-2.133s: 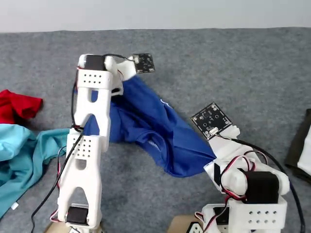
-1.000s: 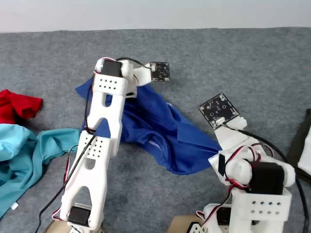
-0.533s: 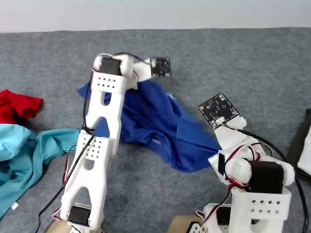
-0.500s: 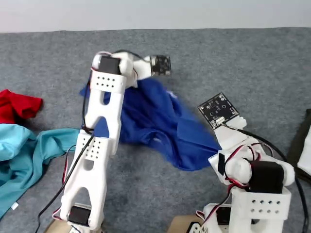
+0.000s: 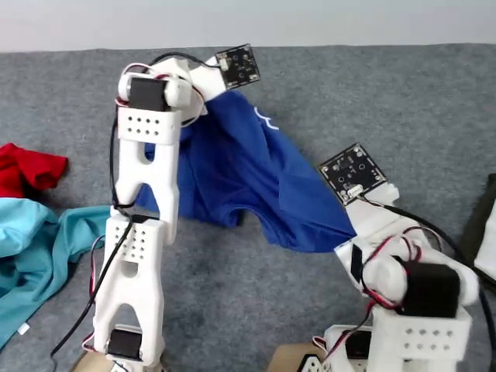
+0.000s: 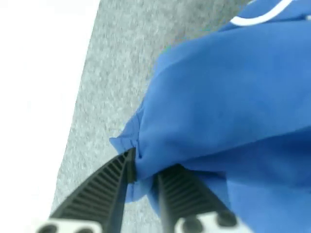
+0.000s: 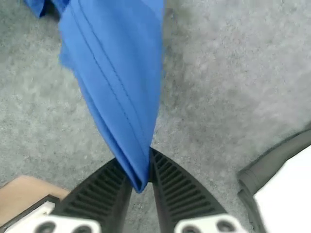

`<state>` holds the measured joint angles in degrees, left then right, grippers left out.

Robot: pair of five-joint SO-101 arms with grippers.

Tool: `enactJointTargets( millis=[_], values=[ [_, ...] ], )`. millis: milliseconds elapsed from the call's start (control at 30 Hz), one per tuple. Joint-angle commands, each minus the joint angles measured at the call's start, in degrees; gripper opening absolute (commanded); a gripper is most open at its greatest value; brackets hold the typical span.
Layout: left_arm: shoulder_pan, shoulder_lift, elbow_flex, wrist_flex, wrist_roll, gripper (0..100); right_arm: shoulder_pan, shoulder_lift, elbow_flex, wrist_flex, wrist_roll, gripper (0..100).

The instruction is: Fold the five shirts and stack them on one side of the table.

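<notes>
**Blue shirt held up between both arms, folding barely begun**

The blue shirt (image 5: 248, 178) spans the two arms over the grey tabletop (image 5: 403, 101). The left end effector (image 6: 146, 167) pinches a bunched edge and the right end effector (image 7: 141, 170) pinches a creased edge. By my judgement the blue shirt isn't folded or stacked yet. A teal shirt (image 5: 39, 240) and a red shirt (image 5: 27, 167) lie crumpled beyond the left arm, cut off. A dark garment (image 5: 477, 232) at the opposite edge is too cropped to identify.

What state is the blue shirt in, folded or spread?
Spread, unfolded: the blue shirt stretches, creased, between the left gripper and the right gripper, each shut on an edge.
</notes>
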<state>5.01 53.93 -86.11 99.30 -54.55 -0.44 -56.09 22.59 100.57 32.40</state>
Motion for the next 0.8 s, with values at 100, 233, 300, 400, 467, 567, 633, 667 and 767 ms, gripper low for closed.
enactJointTargets(
  millis=[100, 233, 300, 400, 467, 567, 633, 667, 767],
  values=[
    [-2.3, -11.0, -1.6, 1.3, 0.1, 5, 0.7, 0.0, -9.5, 2.2, -0.6, 1.0],
    [-2.2, -13.4, -1.5, 1.3, 3.1, 13, 0.7, 0.0, -9.6, 2.2, -0.6, 1.0],
    [-1.8, -13.5, 0.1, 1.3, 3.2, 12, 0.7, 0.0, -9.6, 2.2, -0.6, 1.0],
    [-1.8, -13.7, 3.8, 1.3, 3.2, 6, 0.7, -0.4, -9.6, 2.2, -0.6, 1.0],
    [-1.8, -13.8, 6.4, 1.3, 3.1, 0, 0.7, -0.5, -9.7, 2.3, -0.6, 1.0],
    [-1.8, -14.0, 9.6, 1.3, 3.1, 0, 1.0, -0.6, -9.7, 2.3, -0.6, 1.0],
    [-1.8, -14.0, 10.8, 1.3, 3.1, 0, 2.0, -0.6, -9.7, 2.3, -0.6, 1.0],
    [-1.8, -14.0, 11.0, 1.3, 3.1, 0, 2.4, -0.6, -9.7, 2.3, -0.5, 1.0],
    [-1.8, -13.5, 11.2, 1.3, 3.1, 0, 3.2, -0.6, -9.7, 2.3, -0.5, 1.0]
  ],
)
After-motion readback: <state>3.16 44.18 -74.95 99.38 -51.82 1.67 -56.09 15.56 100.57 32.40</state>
